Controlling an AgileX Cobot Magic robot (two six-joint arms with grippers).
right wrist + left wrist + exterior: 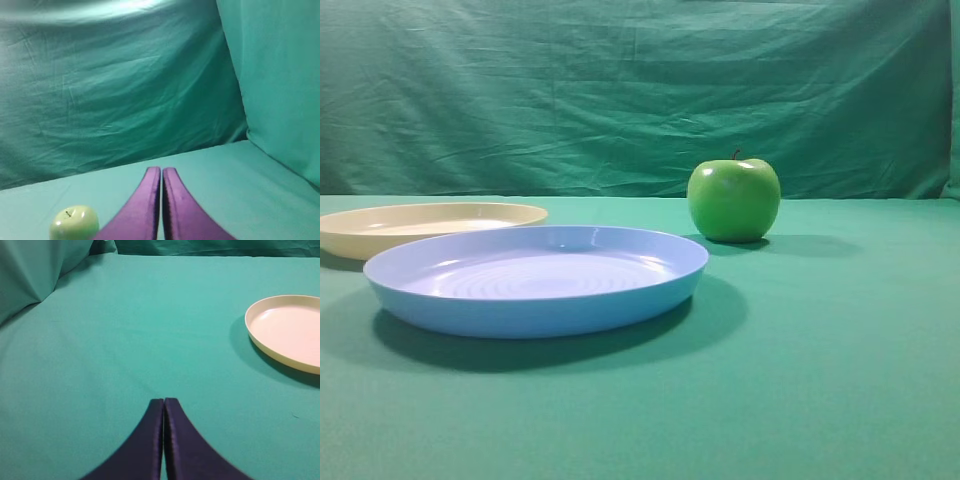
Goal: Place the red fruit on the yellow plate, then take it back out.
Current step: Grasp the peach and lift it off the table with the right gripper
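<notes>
The yellow plate point(425, 222) lies empty at the far left of the table, and the left wrist view catches it point(290, 335) at the right edge. The red fruit is out of view in every frame. My left gripper point(164, 400) is shut with nothing in it, its dark fingers pressed together over bare green cloth, well left of the plate. My right gripper point(161, 169) is also shut and empty, pointing toward the back curtain. Neither gripper shows in the exterior high view.
A larger light-blue plate point(535, 278) sits empty in front of the yellow one. A shiny green apple point(733, 198) with a stem stands upright to its right, seen low left of my right fingers as the green apple point(74, 223). Green cloth covers table and backdrop.
</notes>
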